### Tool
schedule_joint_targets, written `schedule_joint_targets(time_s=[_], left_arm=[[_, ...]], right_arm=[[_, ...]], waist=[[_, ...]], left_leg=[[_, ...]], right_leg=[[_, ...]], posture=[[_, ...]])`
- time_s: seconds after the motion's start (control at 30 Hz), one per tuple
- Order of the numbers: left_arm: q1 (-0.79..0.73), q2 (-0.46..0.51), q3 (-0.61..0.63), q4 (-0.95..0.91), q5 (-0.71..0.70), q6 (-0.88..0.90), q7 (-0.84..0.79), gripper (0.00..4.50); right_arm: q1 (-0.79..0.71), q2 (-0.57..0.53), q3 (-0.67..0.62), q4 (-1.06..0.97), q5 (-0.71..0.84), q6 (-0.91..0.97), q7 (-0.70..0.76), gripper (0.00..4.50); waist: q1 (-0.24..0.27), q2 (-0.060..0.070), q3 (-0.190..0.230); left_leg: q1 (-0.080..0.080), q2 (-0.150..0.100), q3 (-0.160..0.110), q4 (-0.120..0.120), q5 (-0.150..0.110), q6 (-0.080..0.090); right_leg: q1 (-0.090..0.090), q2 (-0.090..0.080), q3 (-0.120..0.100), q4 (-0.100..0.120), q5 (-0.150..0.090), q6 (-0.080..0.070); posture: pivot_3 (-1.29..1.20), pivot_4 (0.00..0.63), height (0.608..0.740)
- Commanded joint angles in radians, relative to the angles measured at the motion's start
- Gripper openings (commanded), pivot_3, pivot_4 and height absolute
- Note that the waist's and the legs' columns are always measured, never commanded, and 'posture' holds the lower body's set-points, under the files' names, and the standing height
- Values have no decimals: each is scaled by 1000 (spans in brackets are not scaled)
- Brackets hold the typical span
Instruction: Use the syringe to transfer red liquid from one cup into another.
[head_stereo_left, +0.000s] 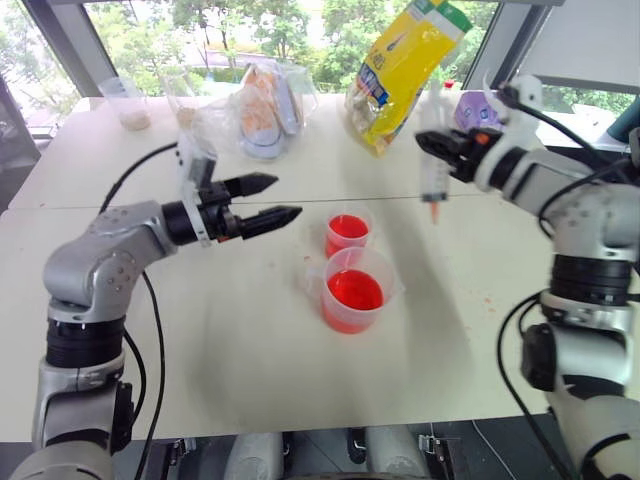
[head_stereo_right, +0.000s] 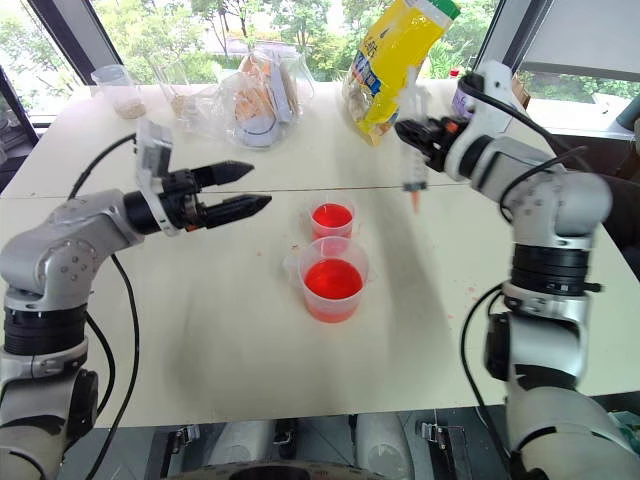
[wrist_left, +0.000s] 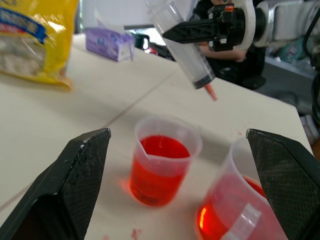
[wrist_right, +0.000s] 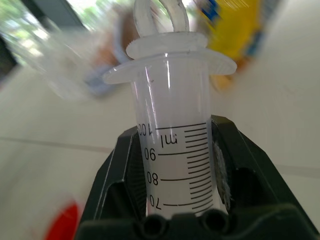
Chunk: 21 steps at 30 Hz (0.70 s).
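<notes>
Right pincer (head_stereo_left: 446, 146), upper right of the frame, clamped on the syringe (head_stereo_left: 434, 178); barrel hanging roughly upright with orange tip down, plunger pressed in, barrel looking empty, so probably carried clear after a discharge or before a fresh draw. Left pincer (head_stereo_left: 272, 200), left of centre, spread wide and holding nothing, pointing toward the cups, likely parked to keep the middle free.

Small cup (head_stereo_left: 348, 233) and handled measuring cup (head_stereo_left: 354, 291) at frame centre, standing just beside each other, both upright and both holding red liquid (head_stereo_left: 354, 289); measuring cup nearer the bottom edge. Syringe tip well to the right of both mouths, above bare desk (head_stereo_left: 240, 330).

Open room: broad bare surface left, right and below the cups. Crowding only along the top, with a yellow bag (head_stereo_left: 400, 70) and clear packaging (head_stereo_left: 262, 108) behind. Tight pairing of cups leaves little margin for a lowering tip.
</notes>
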Motion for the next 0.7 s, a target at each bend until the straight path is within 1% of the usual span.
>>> schedule_joint_targets(time_s=[0.03,0.1,0.2,0.3,0.4,0.47,0.5,0.6,0.63,0.7], left_arm=[[0,0,5,-63,-14,-18,6,4460],[9,-2,-2,-71,-13,-19,7,4460],[21,-3,-13,-87,-19,-13,0,4460],[28,-5,-22,-106,-21,-5,8,4460],[36,-4,-28,-120,-20,0,12,4460],[39,-5,-28,-126,-22,5,18,4500],[43,-4,-29,-131,-22,7,20,4500],[51,1,-27,-139,-27,15,25,4500],[51,2,-24,-139,-31,18,26,4500],[52,7,-21,-141,-37,21,24,4500]], right_arm=[[66,-85,25,-55,-20,136,-1,1384],[107,-114,23,-51,-4,212,20,1384],[161,-137,43,-50,-25,231,32,1384],[201,-122,35,-12,-61,213,14,1384],[213,-106,14,-8,-59,229,22,1384],[220,-105,12,-12,-61,222,28,2443],[225,-106,10,-22,-58,220,34,2851],[233,-122,-5,-77,-30,237,65,4258],[236,-133,-6,-97,-22,241,79,4426],[258,-177,9,-161,-7,212,131,4426]], waist=[[0,0,0],[-1,0,0],[-4,0,0],[-1,0,0],[0,0,0],[0,0,0],[0,0,0],[0,0,0],[0,0,0],[0,0,0]], left_leg=[[0,0,0,0,0,0],[0,0,0,0,0,0],[1,0,1,0,0,0],[1,1,1,1,0,0],[1,1,1,1,0,0],[1,1,1,1,0,0],[1,1,1,1,0,0],[1,1,1,1,0,0],[0,1,1,1,0,0],[0,1,1,1,0,0]], right_leg=[[0,1,0,0,0,0],[0,2,0,0,0,0],[0,3,1,0,0,1],[0,4,1,0,0,1],[0,5,1,0,0,1],[0,4,1,0,0,1],[0,4,1,0,0,1],[0,5,1,0,0,1],[0,5,1,0,0,1],[0,5,1,0,0,1]], posture=[[0,150,740],[0,150,740],[0,150,740],[0,150,740],[0,150,740],[0,150,740],[0,150,740],[0,150,740],[0,150,740],[0,150,740]])
